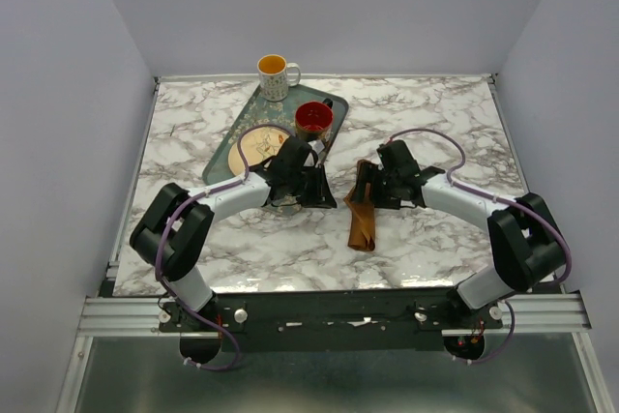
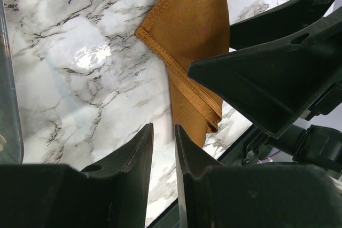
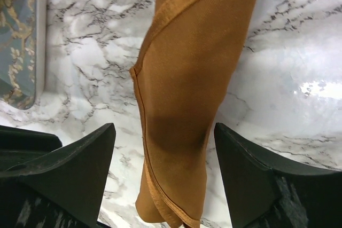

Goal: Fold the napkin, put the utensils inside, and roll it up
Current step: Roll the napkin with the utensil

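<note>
The rust-brown napkin (image 1: 363,220) lies on the marble table as a long narrow roll, one end pointing at the near edge. It also shows in the left wrist view (image 2: 192,36) and the right wrist view (image 3: 187,105). No utensils are in view. My right gripper (image 1: 373,191) is open, with its jaws on either side of the roll's middle, just above it. My left gripper (image 1: 319,195) is left of the roll with its jaws almost together and nothing between them (image 2: 163,132). The right gripper's finger (image 2: 267,84) shows beside the roll.
A dark green patterned tray (image 1: 227,147) sits at the back left, holding a plate (image 1: 263,142) and a red cup (image 1: 313,118). A yellow-and-white mug (image 1: 277,74) stands behind it. The tray's edge shows in the right wrist view (image 3: 21,36).
</note>
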